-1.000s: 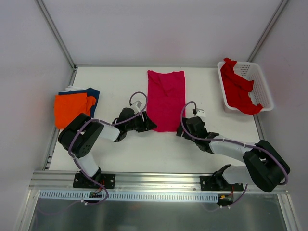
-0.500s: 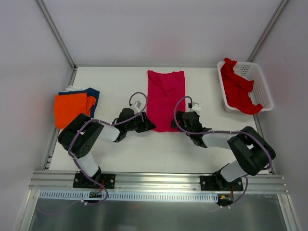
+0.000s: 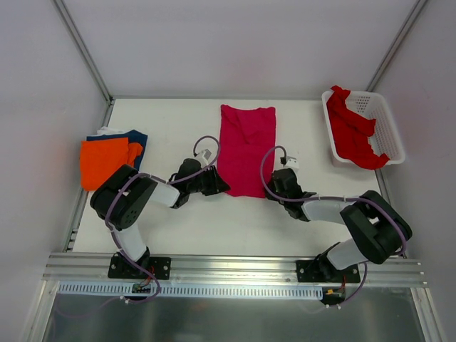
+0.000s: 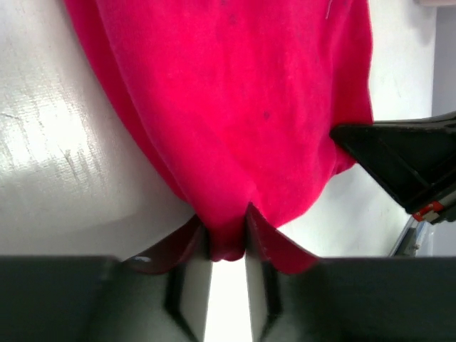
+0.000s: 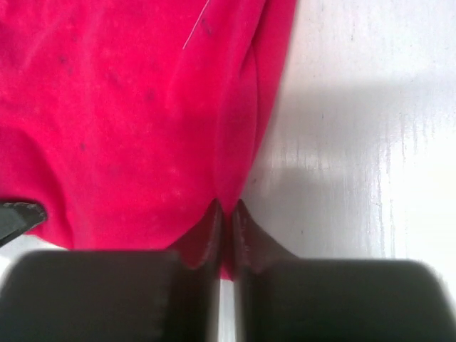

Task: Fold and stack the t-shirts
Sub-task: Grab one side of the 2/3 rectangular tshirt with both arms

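Magenta t-shirt (image 3: 246,146) lay flat in the middle of the worktop (image 3: 171,128), long axis running away from the arm bases, far end wrinkled. Both arms were on its near hem when you stopped.

Left fingers (image 3: 224,188) sat at the near-left corner. In the left wrist view, the left fingers (image 4: 249,224) were closed down to a narrow gap, with a bunched fold of the hem pinched between them. Cloth fanned out from that pinch.

Right fingers (image 3: 271,191) sat at the near-right corner. In the right wrist view, the right fingers (image 5: 217,221) were almost fully together, tips nipping the folded right edge of the shirt. The left wrist view also caught them as a black wedge touching that edge. A small red tab (image 4: 427,210) showed on that arm; too small to read.

Red t-shirt (image 3: 353,135) was crumpled in the white basket (image 3: 388,125) at the far-right corner, spilling over its near rim. Orange t-shirt (image 3: 103,160) lay folded at the left edge, on top of a folded navy t-shirt (image 3: 139,139), right beside the left arm.
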Available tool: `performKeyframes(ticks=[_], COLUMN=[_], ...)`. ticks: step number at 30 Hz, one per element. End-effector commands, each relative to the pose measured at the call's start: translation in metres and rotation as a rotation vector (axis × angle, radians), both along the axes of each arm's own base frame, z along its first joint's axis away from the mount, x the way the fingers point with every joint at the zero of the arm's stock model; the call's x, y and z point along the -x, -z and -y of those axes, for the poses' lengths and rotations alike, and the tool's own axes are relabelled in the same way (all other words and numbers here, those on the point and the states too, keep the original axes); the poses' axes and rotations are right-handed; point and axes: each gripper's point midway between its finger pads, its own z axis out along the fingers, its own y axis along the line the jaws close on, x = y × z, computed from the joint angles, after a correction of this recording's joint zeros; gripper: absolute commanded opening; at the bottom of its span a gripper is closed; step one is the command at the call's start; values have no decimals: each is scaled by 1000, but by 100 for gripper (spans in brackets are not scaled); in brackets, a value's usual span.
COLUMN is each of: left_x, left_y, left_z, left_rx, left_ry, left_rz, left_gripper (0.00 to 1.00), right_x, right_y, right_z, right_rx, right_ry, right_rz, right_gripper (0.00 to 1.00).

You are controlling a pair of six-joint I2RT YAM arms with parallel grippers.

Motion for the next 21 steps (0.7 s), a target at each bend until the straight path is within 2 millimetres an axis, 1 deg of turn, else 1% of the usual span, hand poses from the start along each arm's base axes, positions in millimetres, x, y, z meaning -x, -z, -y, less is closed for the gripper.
performKeyframes(ticks=[1, 2, 6, 8, 9, 10, 11, 12, 13, 15, 16, 17, 19, 20, 21], left_x=[30, 29, 34, 42, 44, 53, 56, 62, 66, 78, 89, 92, 100, 104, 110], left_y=[54, 53, 52, 52, 51, 55, 51, 52, 52, 48, 52, 45, 41, 40, 38], left_z=[-24, -23, -25, -28, -30, -36, -38, -42, -44, -48, -52, -49, -51, -51, -47], left_rx=[-151, -146, -143, -145, -149, -165, -166, -182, -188, -196, -213, -203, -218, -223, -225], left_ry=[16, 20, 25, 31, 31, 31, 30, 28, 29, 31, 33, 46, 42, 38, 52], left_rz=[-164, -162, -166, -172, -170, -191, -184, -202, -208, -211, -235, -215, -219, -228, -228], left_gripper=[21, 0, 0, 0, 0, 0, 0, 0, 0, 0, 0, 0, 0, 0, 0], right_x=[42, 42, 47, 53, 55, 59, 60, 64, 64, 77, 82, 87, 98, 101, 105], right_y=[42, 43, 44, 44, 41, 36, 31, 28, 16, 13, 6, 3, 4, -2, -2], right_z=[20, 20, 19, 22, 22, 25, 26, 25, 22, 27, 29, 28, 33, 30, 31], right_rx=[94, 96, 101, 116, 127, 137, 140, 150, 133, 164, 167, 169, 191, 180, 182], right_ry=[-31, -32, -47, -50, -52, -51, -50, -57, -62, -70, -73, -75, -82, -88, -90], right_rz=[-193, -194, -214, -235, -233, -233, -226, -219, -191, -205, -199, -191, -206, -188, -191], right_gripper=[2, 0, 1, 0, 1, 1, 0, 1, 1, 0, 1, 1, 1, 0, 1])
